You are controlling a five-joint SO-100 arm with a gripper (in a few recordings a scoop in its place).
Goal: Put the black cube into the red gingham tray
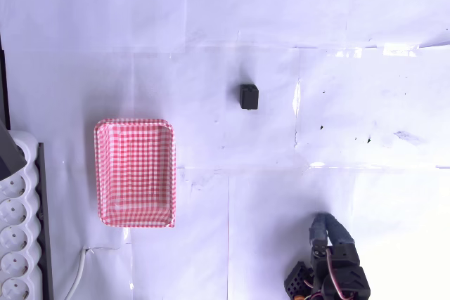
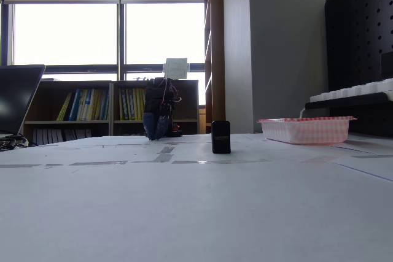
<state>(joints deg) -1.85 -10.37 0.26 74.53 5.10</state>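
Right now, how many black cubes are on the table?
1. The black cube sits alone on the white table, right of the red gingham tray in the overhead view, clear of the gripper. The tray looks empty.

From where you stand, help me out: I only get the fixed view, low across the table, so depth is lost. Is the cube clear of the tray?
Observer: Yes. In the overhead view the cube sits apart from the tray, bare table between them.
Operator: Anything in the tray already?
Observer: No, its checked floor is empty.
Operator: Where is the gripper relative to the cube?
Observer: The gripper is well off, toward the bottom right of the overhead view, the cube toward the top centre.
Operator: Anything beside the tray?
Observer: A white power strip lies along the left edge.
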